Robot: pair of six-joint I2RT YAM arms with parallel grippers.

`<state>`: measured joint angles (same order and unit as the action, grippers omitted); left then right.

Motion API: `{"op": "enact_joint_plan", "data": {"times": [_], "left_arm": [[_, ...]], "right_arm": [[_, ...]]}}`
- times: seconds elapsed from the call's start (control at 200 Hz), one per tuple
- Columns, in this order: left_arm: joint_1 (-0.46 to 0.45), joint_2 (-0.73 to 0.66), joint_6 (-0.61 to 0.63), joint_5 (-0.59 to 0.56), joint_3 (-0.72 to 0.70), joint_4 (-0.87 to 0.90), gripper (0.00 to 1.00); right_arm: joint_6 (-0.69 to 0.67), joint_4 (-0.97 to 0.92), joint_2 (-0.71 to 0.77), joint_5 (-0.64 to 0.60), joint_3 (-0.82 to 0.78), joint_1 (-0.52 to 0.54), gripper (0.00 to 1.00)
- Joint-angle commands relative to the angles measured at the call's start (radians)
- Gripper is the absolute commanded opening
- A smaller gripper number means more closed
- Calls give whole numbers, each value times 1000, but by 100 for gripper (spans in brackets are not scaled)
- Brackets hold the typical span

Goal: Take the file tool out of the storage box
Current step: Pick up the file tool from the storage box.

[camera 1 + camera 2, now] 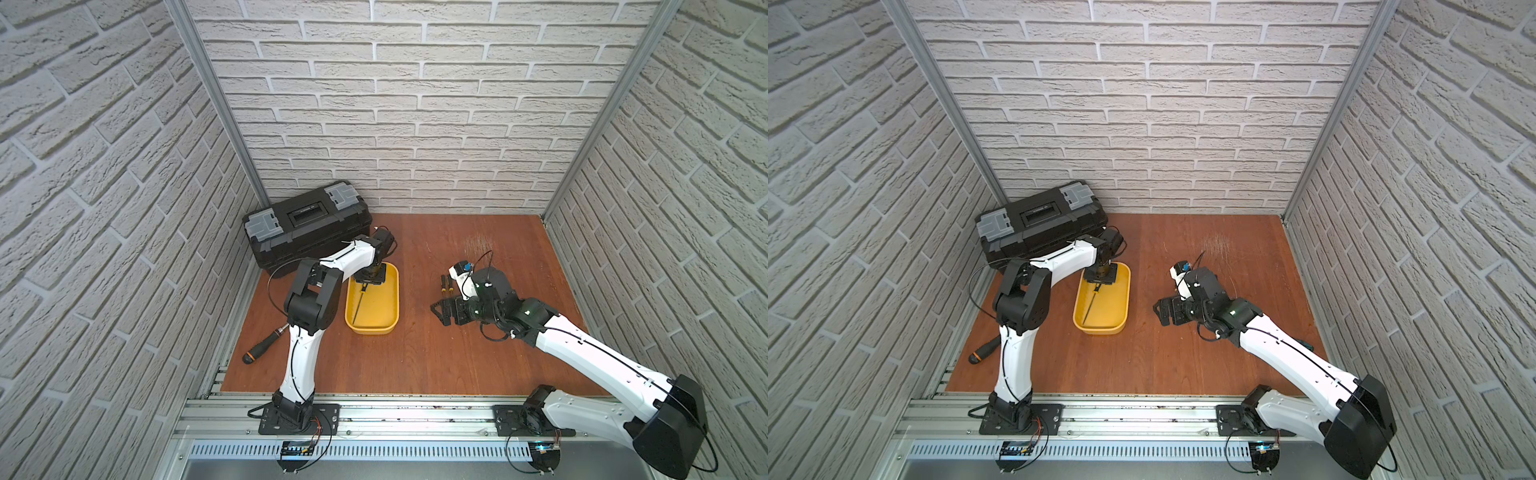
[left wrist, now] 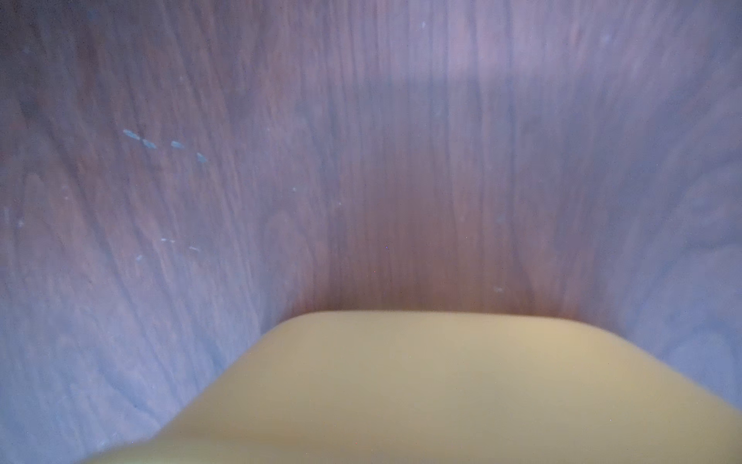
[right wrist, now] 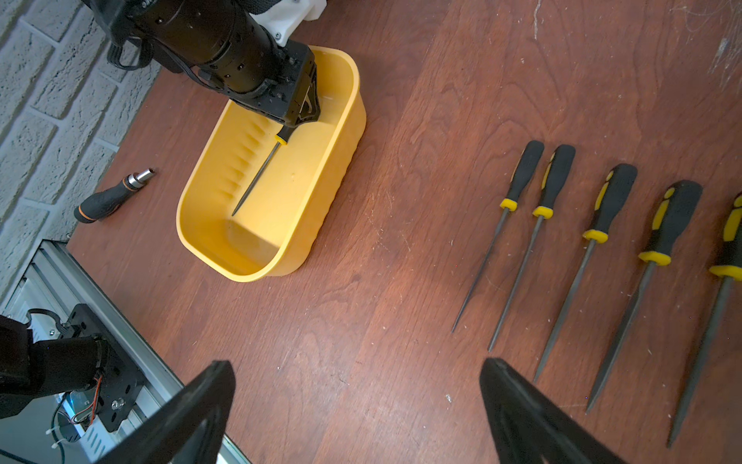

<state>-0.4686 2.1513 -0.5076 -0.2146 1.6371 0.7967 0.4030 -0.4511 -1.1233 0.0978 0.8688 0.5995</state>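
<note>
The storage box (image 1: 393,300) (image 1: 1126,300) is a shallow yellow tub left of the table's middle. In it lies the file tool (image 1: 360,301) (image 1: 1091,304) (image 3: 257,177), a slim grey shaft with a yellow collar. My left gripper (image 1: 367,283) (image 1: 1099,283) (image 3: 296,121) reaches down into the tub's far end and covers the file's black handle. Its jaws are still closing on the handle. The left wrist view shows only the blurred yellow box (image 2: 441,381) and wood. My right gripper (image 1: 440,309) (image 1: 1158,311) (image 3: 357,373) hovers open and empty over bare wood.
A black toolbox (image 1: 307,226) (image 1: 1040,226) with grey latches stands at the back left. A black screwdriver handle (image 1: 266,345) (image 3: 108,199) lies by the left wall. Several black-and-yellow files (image 3: 602,225) (image 1: 446,284) lie in a row beside my right gripper.
</note>
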Motion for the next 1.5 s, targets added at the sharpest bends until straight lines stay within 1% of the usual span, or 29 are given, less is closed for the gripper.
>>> {"op": "enact_joint_plan", "data": {"times": [0.0,0.145,0.19,0.31,0.37,0.55,0.745,0.9,1.015,1.215,1.49], "left_arm": [[11,25,17,42,-26,-10,36],[15,21,27,50,-33,-21,34],[17,21,29,53,-34,-22,32],[19,21,30,54,-36,-24,30],[19,19,32,57,-37,-26,26],[19,10,36,69,-39,-30,20],[19,-15,40,81,-47,-35,18],[19,-95,44,117,-91,-79,17],[21,-170,33,154,-124,-115,17],[36,-271,-17,266,-161,-180,17],[56,-402,-92,374,-236,-307,17]], "right_arm": [[-6,34,25,-15,-13,-7,100],[-6,34,21,-14,-14,-7,100],[-7,36,18,-15,-14,-7,100],[-6,37,16,-14,-13,-7,99],[-6,37,15,-15,-13,-7,99],[-7,37,8,-14,-11,-7,99],[-7,40,-2,-4,-5,-7,99],[0,52,-11,21,-4,-7,99],[23,90,-28,65,-14,-7,96],[57,160,-64,112,-22,-3,93],[110,238,-118,147,-12,22,84]]}}
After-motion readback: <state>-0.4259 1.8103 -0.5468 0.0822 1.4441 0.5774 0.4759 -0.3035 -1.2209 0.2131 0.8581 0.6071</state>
